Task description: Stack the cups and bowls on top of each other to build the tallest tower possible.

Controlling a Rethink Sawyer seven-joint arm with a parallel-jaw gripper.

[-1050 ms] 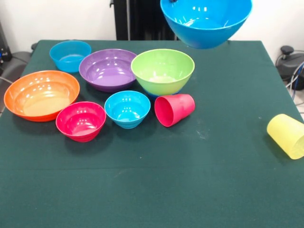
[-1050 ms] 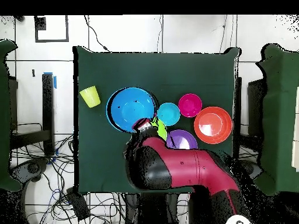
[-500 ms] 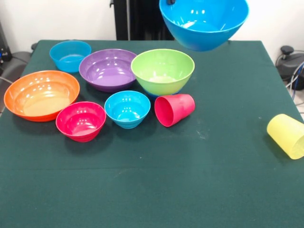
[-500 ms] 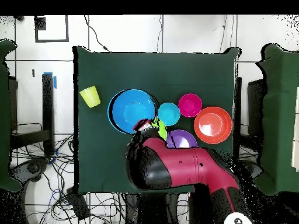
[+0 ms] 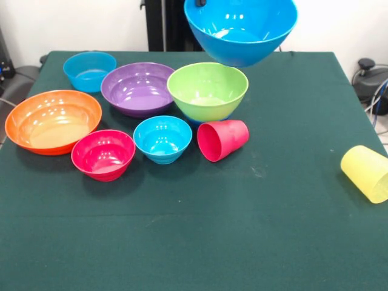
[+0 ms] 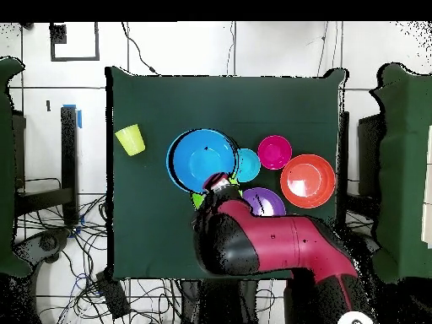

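A dark green cloth-covered rectangular table (image 5: 291,242) fills most of the front view, its cloth lightly scuffed and evenly lit. Behind its far edge rises a plain white wall (image 5: 73,24), broken by a black vertical post (image 5: 176,27). Seen from overhead, the table sits on a pale tiled floor (image 6: 278,46) with dark grout lines. Tangled black cables (image 6: 143,291) trail over the floor off one corner, and a dark square outline (image 6: 74,40) marks the tiles near another corner.

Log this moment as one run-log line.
arm: carrying big blue bowl in air | below: green bowl | cups: red cup, yellow cup lying sideways | tower: begun, green bowl on a blue one
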